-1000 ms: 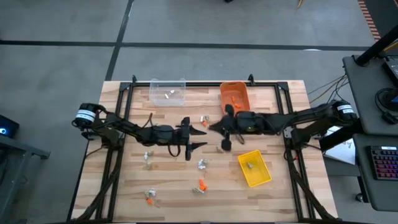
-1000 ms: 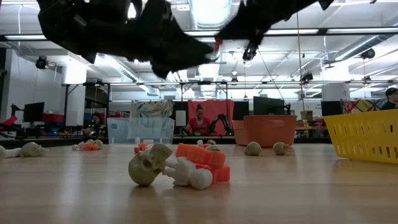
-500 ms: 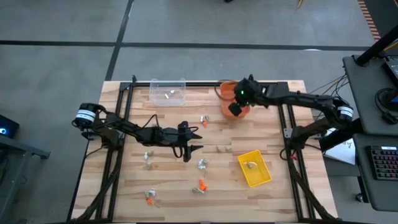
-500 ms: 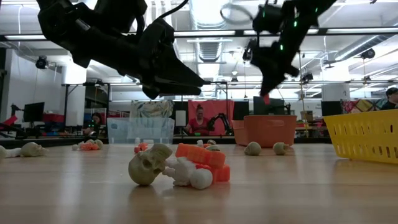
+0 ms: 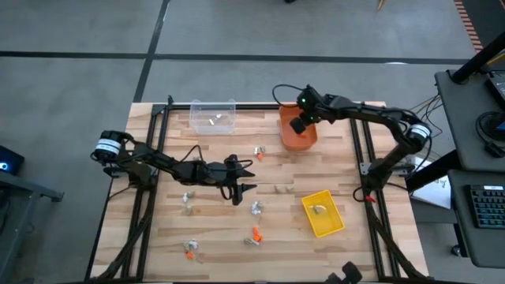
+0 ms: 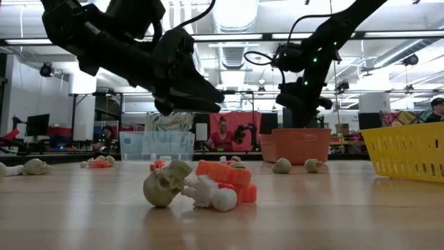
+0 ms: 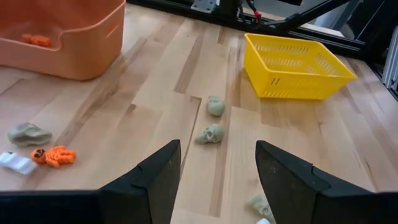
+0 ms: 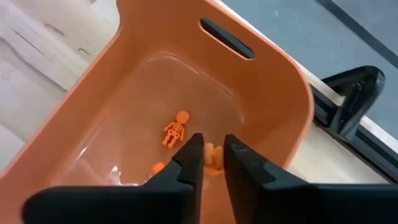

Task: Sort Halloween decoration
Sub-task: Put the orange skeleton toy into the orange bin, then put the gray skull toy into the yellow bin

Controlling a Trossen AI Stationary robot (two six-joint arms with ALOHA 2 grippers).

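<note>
The right gripper (image 5: 297,125) hangs directly over the orange plastic bin (image 5: 309,135) at the far edge of the wooden slatted table (image 5: 347,166), its fingers pinched down to a narrow gap on a small bright orange trinket (image 8: 213,157) that shows between the tips in the right wrist view. Below it, on the bin floor, lies an orange skeleton figure (image 8: 173,129) with at least one more orange piece beside it. The left gripper (image 5: 243,178) hovers above the middle of the table with its fingers about half open and nothing between them; ahead of it in the left wrist view lie a dull tan-grey skull (image 7: 209,134) and a second tan-grey lump (image 7: 216,106) just beyond it, well short of the yellow mesh basket (image 7: 297,69). The rest of the decoration is scattered: a clump of orange pieces (image 7: 52,155) beside a tan-grey shape (image 7: 27,134), a few pieces along the near edge (image 5: 254,234), and two pale pieces already in the clear plastic bin (image 5: 213,119). The drop itself looks safe, since the gripper is well inside the rim; the risk I would judge likelier is the tiny piece sticking to one finger pad when they part, then falling outside as the arm withdraws. For the left arm, the two tan-grey pieces lie close together, so a wide descent could nudge one away or catch both.
</note>
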